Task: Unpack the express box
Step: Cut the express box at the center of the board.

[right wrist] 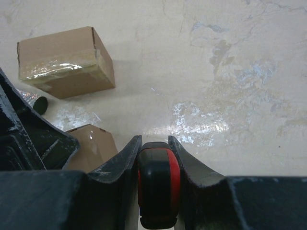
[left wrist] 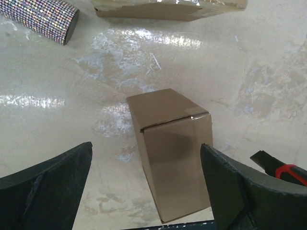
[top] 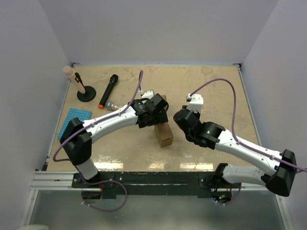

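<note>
Left of the left pincer (left wrist: 146, 146), on the marbled beige table (top: 211, 96): a black microphone (top: 108, 90) with an orange end, lying flat. Closer to that pincer, a small sparkly cylinder (left wrist: 43, 17). Farther left, a round black stand (top: 86, 94) holding a tilted pink-tipped stick (top: 72, 77). Farthest left, a blue mat (top: 76, 116).

A box (top: 164, 135) stands at mid-frame on the surface (top: 211, 76), with a second box (top: 163, 99) just behind it, toward the top. At upper left a stand (top: 86, 95) and a microphone (top: 108, 89) sit side by side. A mat (top: 74, 120) lies at the left edge. Right of the box, the right hand (top: 180, 119) has a cutter (right wrist: 158, 187) between its fingers.
</note>
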